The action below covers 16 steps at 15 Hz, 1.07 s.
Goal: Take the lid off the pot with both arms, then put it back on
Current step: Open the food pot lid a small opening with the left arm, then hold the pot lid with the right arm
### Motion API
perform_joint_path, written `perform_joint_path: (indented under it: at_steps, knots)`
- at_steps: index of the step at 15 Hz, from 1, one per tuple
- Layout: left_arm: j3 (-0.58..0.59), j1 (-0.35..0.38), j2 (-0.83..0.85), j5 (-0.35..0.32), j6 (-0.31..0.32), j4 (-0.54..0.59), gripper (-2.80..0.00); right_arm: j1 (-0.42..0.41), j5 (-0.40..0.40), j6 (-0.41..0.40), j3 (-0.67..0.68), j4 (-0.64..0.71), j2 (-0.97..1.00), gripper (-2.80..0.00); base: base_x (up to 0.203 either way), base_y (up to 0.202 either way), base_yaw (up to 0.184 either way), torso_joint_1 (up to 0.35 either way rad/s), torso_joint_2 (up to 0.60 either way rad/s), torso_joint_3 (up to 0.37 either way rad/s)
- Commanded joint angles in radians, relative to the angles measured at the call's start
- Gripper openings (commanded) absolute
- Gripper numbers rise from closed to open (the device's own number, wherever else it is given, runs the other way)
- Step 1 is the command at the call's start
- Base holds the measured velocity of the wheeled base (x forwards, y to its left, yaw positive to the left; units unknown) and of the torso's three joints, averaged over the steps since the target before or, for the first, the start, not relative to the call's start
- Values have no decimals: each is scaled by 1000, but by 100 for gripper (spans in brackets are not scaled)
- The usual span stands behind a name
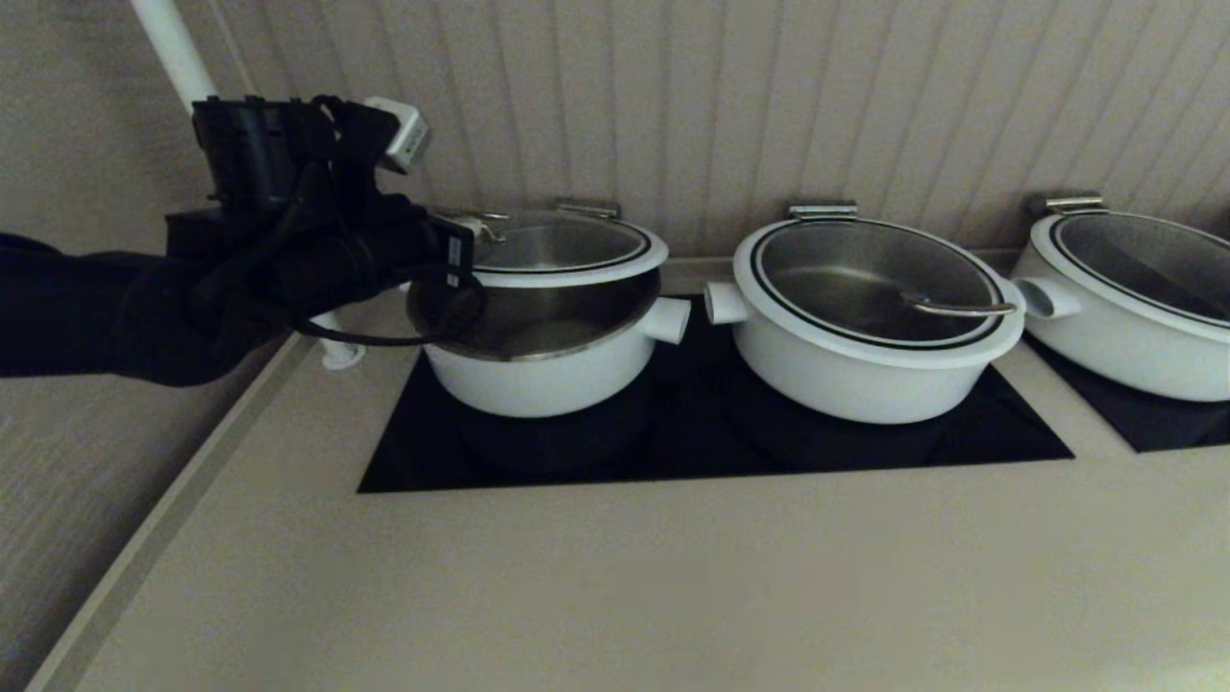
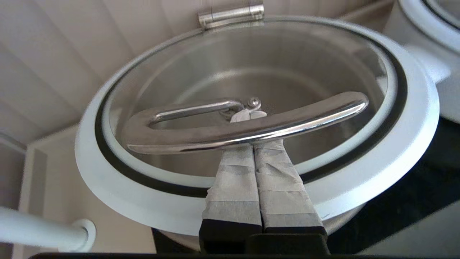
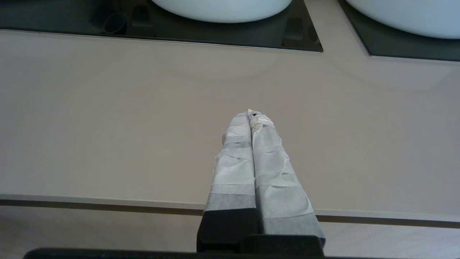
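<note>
The lid (image 1: 567, 252) is raised at its front and left side, tilted above the pot (image 1: 538, 370), with its rear edge low by the steel hinge tab (image 1: 586, 207); a dark gap shows the pot's brushed steel inside. So the lifting part looks under way or done, and setting the lid back is still left. The left gripper (image 2: 257, 124) does the lifting alone: its fingers (image 2: 233, 180), wrapped in creased pale tape, are pressed together and slipped under the steel loop handle (image 2: 248, 124), hooking it more than pinching it, though the tips are partly hidden behind the bar. The right gripper (image 3: 251, 115) is parked low over the bare beige desk (image 3: 107, 126), fingers closed on nothing, well apart from the pot. The lid is clear glass inside a black ring and a wide, smooth white rim; the handle is a polished curved rod. The pot is round, glossy white, with a short stub handle (image 1: 666, 319) pointing right, and sits on a black glass hob panel (image 1: 673, 452). A like white pot with its lid shut (image 1: 870, 317) stands just beside it, and a third (image 1: 1134, 298) is farther right.
</note>
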Motion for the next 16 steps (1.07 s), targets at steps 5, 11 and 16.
perform_joint_path:
  at_steps: [5, 11, 16]
  knots:
    - [-13, -2, -18, 0, 2, -7, -280, 0, 3, -3, 2, -1, 0, -280, 0, 0, 0, 0, 0, 0]
    - [-10, -2, -27, 0, 2, -5, -280, 0, 7, -27, 4, -11, 2, -280, 0, 0, 0, 0, 0, 0]
    - [-14, -2, 0, -3, 30, 2, -280, 2, 19, -67, 3, -11, 0, -280, 0, 0, 0, 0, 0, 0]
